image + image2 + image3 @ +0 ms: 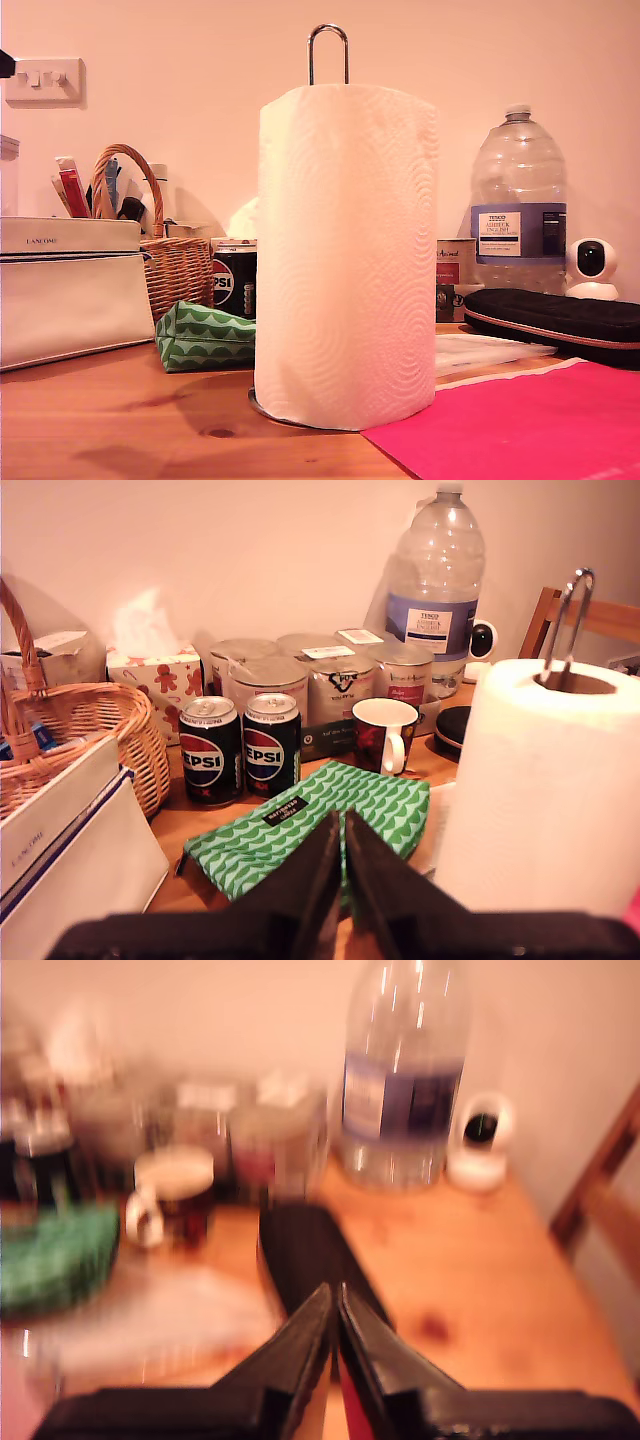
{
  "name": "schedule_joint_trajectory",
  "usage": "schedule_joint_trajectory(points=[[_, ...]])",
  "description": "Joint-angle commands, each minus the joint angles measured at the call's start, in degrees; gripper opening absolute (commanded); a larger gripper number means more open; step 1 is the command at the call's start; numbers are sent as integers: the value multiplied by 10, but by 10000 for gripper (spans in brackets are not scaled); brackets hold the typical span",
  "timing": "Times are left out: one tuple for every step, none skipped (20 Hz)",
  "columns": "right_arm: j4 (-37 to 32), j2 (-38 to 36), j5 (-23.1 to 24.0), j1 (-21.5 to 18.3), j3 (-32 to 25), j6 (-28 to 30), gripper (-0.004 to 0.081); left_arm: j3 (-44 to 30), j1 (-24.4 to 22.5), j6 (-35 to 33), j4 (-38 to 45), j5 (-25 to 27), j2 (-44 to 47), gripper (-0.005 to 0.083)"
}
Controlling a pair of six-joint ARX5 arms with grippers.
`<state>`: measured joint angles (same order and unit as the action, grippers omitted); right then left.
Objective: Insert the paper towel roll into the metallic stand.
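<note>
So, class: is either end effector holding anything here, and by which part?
Nothing is held. My first end effector and second end effector are both shut on nothing; the roll sits on the stand.

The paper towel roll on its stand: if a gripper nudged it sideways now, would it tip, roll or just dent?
Probably it would only dent: the paper towel roll looks soft and embossed. Rolling away seems unlikely, since the metallic stand runs up through its core and pokes out on top. Roll and stand together look light, and the ring base is barely wider than the roll, so a hard shove might slide or tip both.
</note>
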<state>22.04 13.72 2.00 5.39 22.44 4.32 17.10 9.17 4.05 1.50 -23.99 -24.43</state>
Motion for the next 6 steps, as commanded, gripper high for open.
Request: schedule_joint_trajectory(points=[[30,3,1,2,-10,-4,-10,-15,-2,2,-19,0,-3,-24],[50,3,1,2,-10,-4,-10,-15,-2,2,-34,1,-3,-24],[71,2,1,2,-10,-4,-10,-15,-2,2,-49,1,-3,-24],[89,3,1,2,-10,-4,-10,-15,-2,2,-64,1,-3,-24],[107,2,1,2,-10,-4,-10,-15,-2,2,-79,1,-3,-24],[122,2,1,2,-10,-4,-10,-15,-2,2,-94,1,-3,-24]])
